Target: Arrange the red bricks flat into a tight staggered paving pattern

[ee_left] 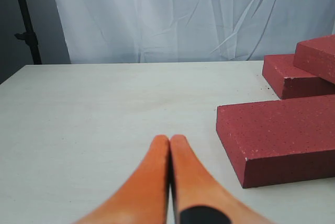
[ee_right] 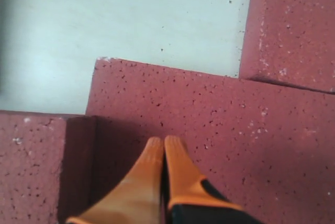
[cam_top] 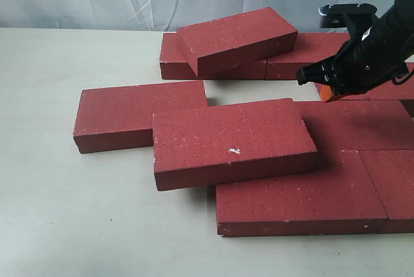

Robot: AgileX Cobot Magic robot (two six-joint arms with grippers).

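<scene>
- Nearest, on the right, red bricks (cam_top: 301, 202) lie flat and tight together on the pale tabletop (cam_top: 77, 225).
- A chipped brick (cam_top: 233, 141) rests tilted across them, one end propped up, just beside a flat left brick (cam_top: 139, 114).
- The left hand (ee_left: 169, 141), seen only from its wrist, is empty, orange fingers (ee_left: 149, 174) pressed together, over the tabletop.
- The right hand (cam_top: 328, 94), likewise pinched together and empty, sits low over flat bricks at right.
- Farthest, a leaning brick (cam_top: 236, 39) lies atop the far row (cam_top: 291, 63).
- Risk: a closed-finger shove could slide a propped brick sideways, knocking laid neighbours out of line.
</scene>
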